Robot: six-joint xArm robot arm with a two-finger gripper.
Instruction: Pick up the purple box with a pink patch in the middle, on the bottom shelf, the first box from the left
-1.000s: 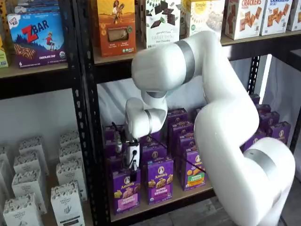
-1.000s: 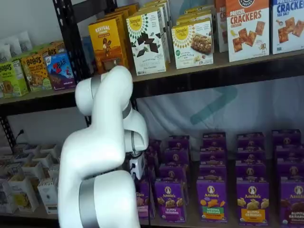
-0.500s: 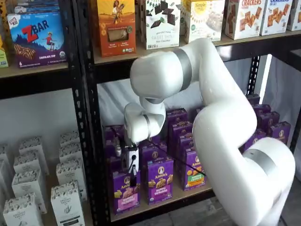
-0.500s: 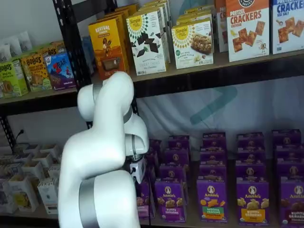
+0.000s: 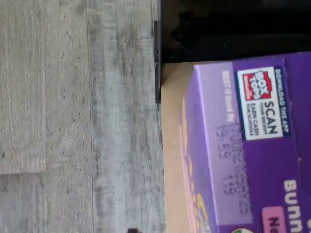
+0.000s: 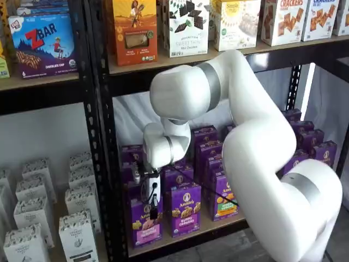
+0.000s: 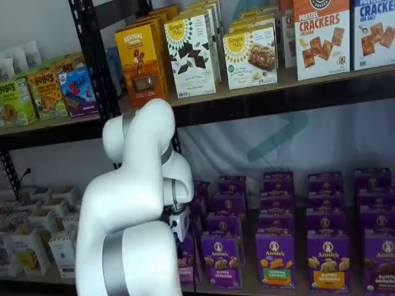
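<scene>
The purple box (image 6: 143, 226) with its pink panel stands upright at the left front of the bottom shelf (image 6: 192, 231). My gripper (image 6: 153, 209) hangs straight down, its white body just above the box and its black fingers over the box's top and upper front. No gap between the fingers can be made out. The wrist view looks down on the purple box (image 5: 243, 160) close up, showing its Box Tops label, with the shelf's tan board (image 5: 171, 145) at its side. In a shelf view the arm hides most of the box (image 7: 187, 262).
More purple Annie's cartons (image 6: 184, 210) stand in rows right of and behind the box. A black perforated upright (image 6: 101, 142) rises just left of it. White cartons (image 6: 76, 234) fill the neighbouring bay. The white arm (image 6: 262, 158) bulks in front of the shelf.
The gripper has come down steadily, from above the front-left box to reaching over its top. The boxes have not moved.
</scene>
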